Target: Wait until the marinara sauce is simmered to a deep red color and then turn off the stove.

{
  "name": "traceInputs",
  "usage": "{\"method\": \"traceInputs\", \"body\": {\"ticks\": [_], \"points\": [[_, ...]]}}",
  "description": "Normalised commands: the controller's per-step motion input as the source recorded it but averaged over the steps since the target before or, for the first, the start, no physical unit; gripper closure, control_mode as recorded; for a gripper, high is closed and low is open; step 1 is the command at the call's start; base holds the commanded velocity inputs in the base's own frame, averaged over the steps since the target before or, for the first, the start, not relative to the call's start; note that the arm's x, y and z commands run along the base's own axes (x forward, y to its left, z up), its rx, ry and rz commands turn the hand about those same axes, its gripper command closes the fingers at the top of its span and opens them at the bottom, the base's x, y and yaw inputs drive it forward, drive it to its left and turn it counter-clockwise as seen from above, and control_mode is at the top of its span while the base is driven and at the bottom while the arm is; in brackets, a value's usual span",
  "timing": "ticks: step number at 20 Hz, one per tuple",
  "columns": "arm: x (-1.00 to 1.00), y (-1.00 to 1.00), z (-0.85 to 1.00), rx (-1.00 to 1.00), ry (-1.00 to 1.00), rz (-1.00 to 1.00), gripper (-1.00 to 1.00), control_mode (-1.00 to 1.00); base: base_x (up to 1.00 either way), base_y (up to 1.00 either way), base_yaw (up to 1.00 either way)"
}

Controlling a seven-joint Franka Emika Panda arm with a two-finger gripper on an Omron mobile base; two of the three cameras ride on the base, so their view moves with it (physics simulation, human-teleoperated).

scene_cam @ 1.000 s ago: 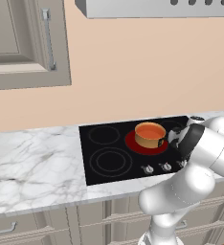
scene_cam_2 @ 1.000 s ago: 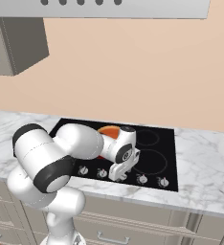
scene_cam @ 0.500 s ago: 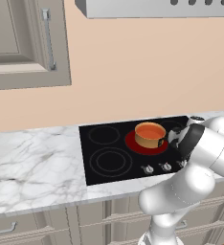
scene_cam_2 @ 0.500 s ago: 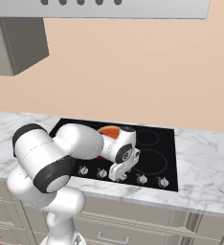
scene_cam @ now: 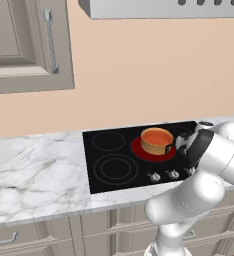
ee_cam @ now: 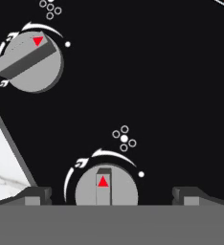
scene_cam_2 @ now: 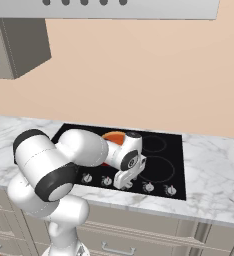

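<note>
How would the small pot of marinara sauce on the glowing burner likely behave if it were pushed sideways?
The pot looks low and wide, so it would probably slide rather than tip. The stove is smooth black glass, likely offering little grip. The marinara sauce sits near the rim, so a sharp shove might slop it over.

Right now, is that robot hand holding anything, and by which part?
Nothing is held. The gripper is open, its fingertips either side of a silver knob on the stove without touching it.
</note>
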Motion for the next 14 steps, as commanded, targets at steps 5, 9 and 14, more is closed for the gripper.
{"method": "traceInputs", "body": {"ticks": [5, 9, 14], "points": [[0.00, 0.00, 0.00, 0.00, 0.00, 0.00, -1.00, -1.00, 0.00, 0.00, 0.00], [0.00, 0.00, 0.00, 0.00, 0.00, 0.00, -1.00, -1.00, 0.00, 0.00, 0.00], [0.00, 0.00, 0.00, 0.00, 0.00, 0.00, -1.00, -1.00, 0.00, 0.00, 0.00]]}}
